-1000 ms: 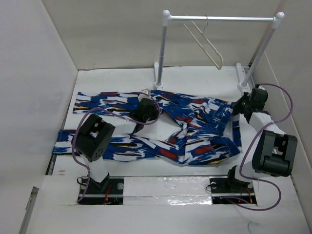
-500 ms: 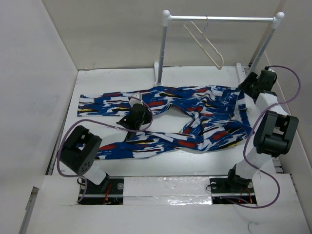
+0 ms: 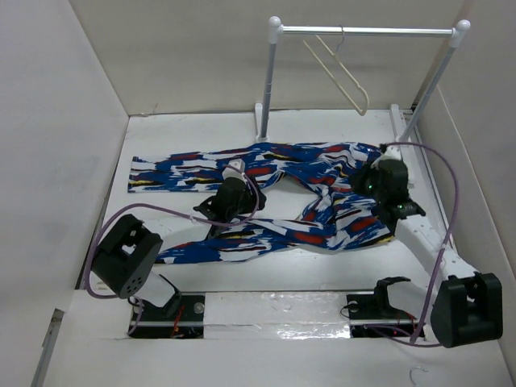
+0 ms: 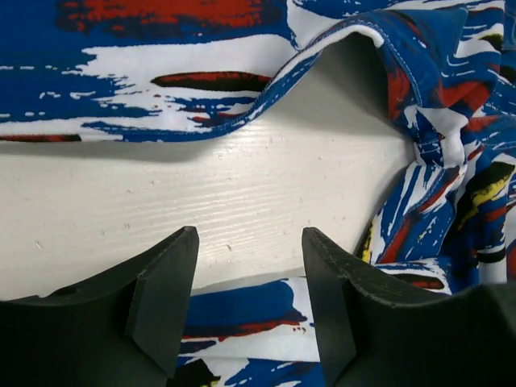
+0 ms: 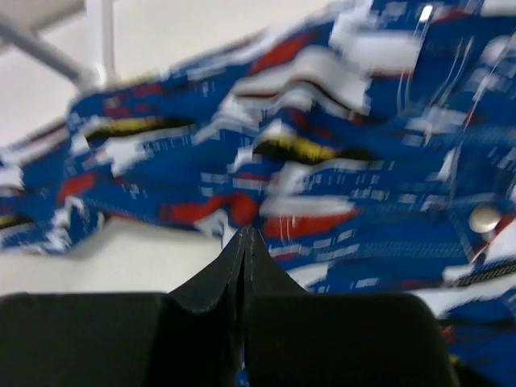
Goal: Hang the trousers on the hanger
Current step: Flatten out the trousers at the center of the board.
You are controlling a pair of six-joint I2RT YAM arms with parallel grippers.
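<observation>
The right hand point(image 5: 244, 242) has swung over the soft blue patchy trousers point(image 3: 322, 157), shut, grip unclear; left hand point(image 4: 250, 242) open, empty. Pinch their top firmly.

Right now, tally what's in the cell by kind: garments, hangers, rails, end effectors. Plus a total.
Trousers: 1
Hanger: 1
Garment rail: 1
End effectors: 2, left end effector and right end effector
Total: 5
</observation>
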